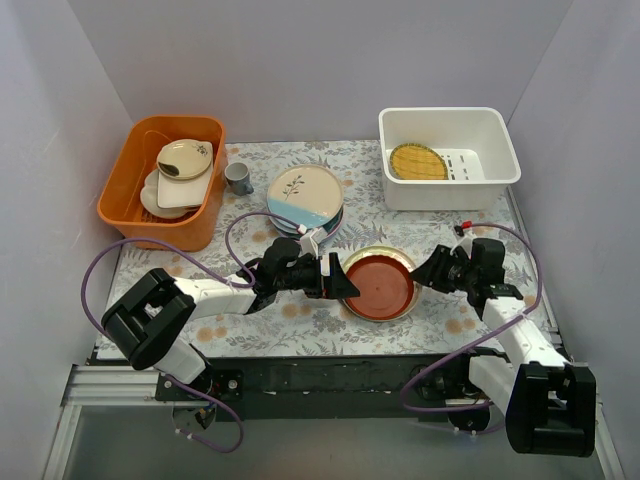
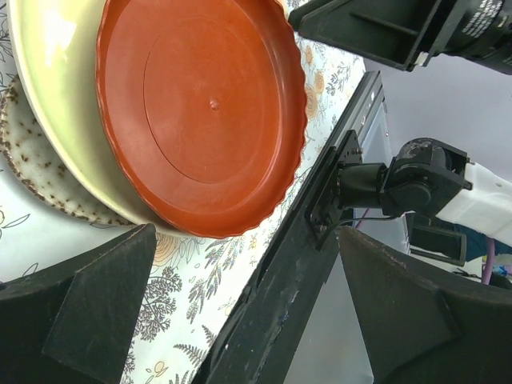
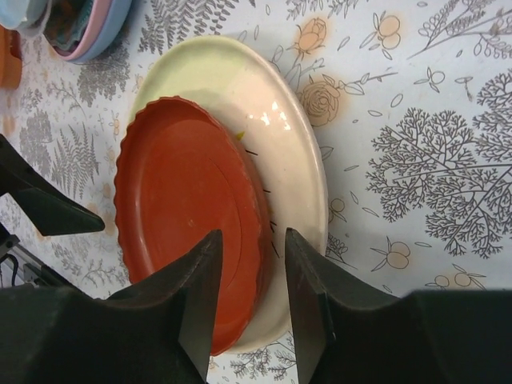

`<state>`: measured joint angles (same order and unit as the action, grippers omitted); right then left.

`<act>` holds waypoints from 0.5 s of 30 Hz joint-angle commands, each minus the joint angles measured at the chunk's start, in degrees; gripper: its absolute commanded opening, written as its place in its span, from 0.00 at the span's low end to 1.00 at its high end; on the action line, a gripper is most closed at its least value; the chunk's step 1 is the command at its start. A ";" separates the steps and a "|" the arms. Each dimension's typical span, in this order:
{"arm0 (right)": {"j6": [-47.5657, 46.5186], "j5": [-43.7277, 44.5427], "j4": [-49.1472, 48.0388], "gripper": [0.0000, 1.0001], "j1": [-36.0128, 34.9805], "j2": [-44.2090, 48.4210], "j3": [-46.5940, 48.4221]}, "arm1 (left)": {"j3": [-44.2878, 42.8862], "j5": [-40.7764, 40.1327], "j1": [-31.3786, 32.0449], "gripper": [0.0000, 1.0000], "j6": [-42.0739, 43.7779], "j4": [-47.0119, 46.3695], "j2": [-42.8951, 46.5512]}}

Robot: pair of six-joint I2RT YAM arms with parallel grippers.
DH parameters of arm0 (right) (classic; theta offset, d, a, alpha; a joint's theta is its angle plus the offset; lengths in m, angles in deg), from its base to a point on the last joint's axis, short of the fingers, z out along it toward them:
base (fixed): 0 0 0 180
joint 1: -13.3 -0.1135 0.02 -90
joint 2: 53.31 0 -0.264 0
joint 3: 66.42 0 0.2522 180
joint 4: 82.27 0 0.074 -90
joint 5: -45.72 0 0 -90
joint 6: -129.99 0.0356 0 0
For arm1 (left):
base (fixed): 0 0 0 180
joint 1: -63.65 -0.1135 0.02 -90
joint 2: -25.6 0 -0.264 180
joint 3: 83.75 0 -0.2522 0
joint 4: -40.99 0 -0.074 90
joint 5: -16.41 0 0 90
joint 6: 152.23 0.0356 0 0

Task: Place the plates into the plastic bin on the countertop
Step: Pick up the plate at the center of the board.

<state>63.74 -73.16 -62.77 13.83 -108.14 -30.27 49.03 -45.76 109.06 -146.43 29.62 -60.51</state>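
A reddish-brown scalloped plate [image 1: 378,284] [image 2: 208,104] [image 3: 184,216] lies on a pale cream plate [image 1: 404,261] [image 3: 288,136] on the floral countertop [image 1: 300,320]. My right gripper [image 1: 418,275] [image 3: 253,236] straddles the red plate's right rim, one finger over its inside and one over the cream plate, with a gap still showing. My left gripper [image 1: 345,280] [image 2: 246,240] stands wide open at the plates' left side, holding nothing. The white plastic bin [image 1: 450,195] at the back right holds a yellow woven plate [image 1: 418,161]. A stack topped by a leaf-sprig plate [image 1: 305,192] sits mid-table.
An orange tub [image 1: 130,180] with beige dishes stands at the back left, a small grey cup [image 1: 238,177] beside it. A speckled plate [image 2: 32,168] shows under the cream one. The black base rail [image 2: 304,264] runs along the near edge.
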 commanded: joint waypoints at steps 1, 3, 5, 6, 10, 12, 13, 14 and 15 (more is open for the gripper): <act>-0.63 -0.73 -3.18 0.43 -0.45 -1.60 -1.73 | 0.05 -1.03 0.30 0.98 0.80 0.17 2.08; -0.63 -0.47 -3.89 0.43 -0.45 -1.77 -2.17 | 0.14 -0.85 0.30 0.98 0.80 0.25 1.91; -0.54 -0.38 -4.33 0.43 -2.03 -2.38 -2.62 | -0.38 -0.59 0.30 0.98 1.32 0.51 1.47; -0.54 -0.47 -4.68 0.43 -2.12 -2.65 -2.62 | -0.65 -0.50 0.30 0.98 1.50 0.78 1.12; -0.54 -0.30 -4.95 0.43 -2.73 -3.53 -2.18 | -1.18 -0.50 0.30 0.98 1.68 1.13 0.94; -0.72 -0.03 -4.86 0.42 -3.26 -3.97 -1.91 | -0.74 -0.50 0.30 0.98 1.32 0.87 1.29; -0.72 0.14 -4.77 0.42 -3.43 -4.14 -1.91 | -0.48 -0.50 0.30 0.98 1.24 0.61 1.46; -0.72 0.32 -4.77 0.42 -3.87 -4.58 -1.91 | 0.05 -0.59 0.30 0.98 0.97 0.52 1.55; -0.81 0.58 -4.86 0.42 -4.05 -4.67 -2.09 | 0.23 -0.59 0.30 0.98 0.88 0.34 1.73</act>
<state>63.78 -73.36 -66.92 10.86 -111.88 -32.59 49.05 -45.98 109.06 -145.86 30.52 -60.44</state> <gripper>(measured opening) 0.423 0.982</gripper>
